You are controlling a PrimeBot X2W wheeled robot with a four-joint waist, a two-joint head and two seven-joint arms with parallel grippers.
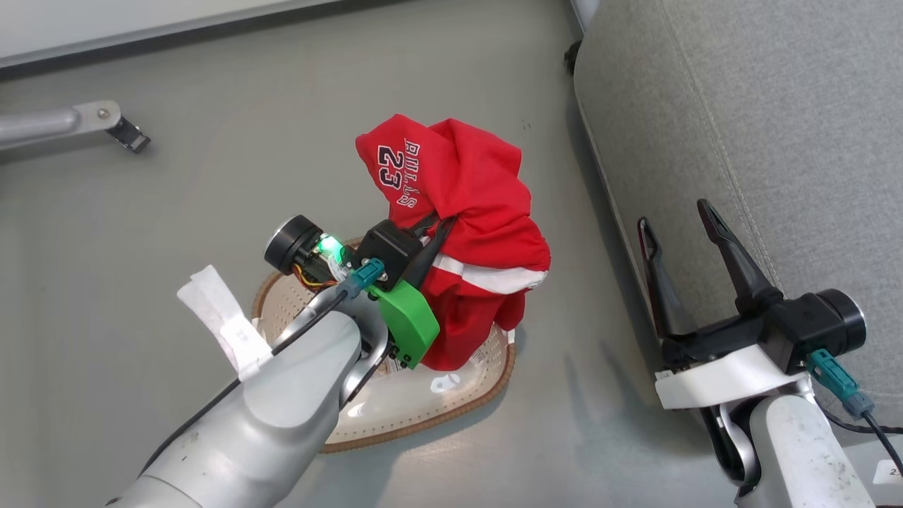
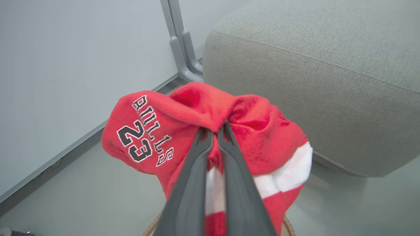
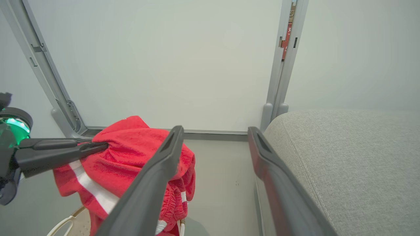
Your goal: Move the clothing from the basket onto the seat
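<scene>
The left pincer (image 1: 439,227), on an arm reaching in from the near left, is closed tight on a gathered fold of the red BULLS 23 garment (image 1: 469,187), which hangs above the basket (image 1: 502,375) on the floor (image 1: 211,204). The right pincer (image 1: 675,215) gapes empty beside the seat (image 1: 748,106).

light bright, even, from overhead | shadows soft and faint on the smooth grey floor (image 1: 600,381) beside the large light-grey fabric seat (image 1: 776,106) | glow: small green lamp (image 1: 328,245) lit on left wrist | focus crisp on crumpled red printed garment (image 2: 197,108); dark fingers (image 2: 190,196) nearest left wrist lens look soft | edges: grey metal posts (image 3: 42,65) splay apart, right wrist view
</scene>
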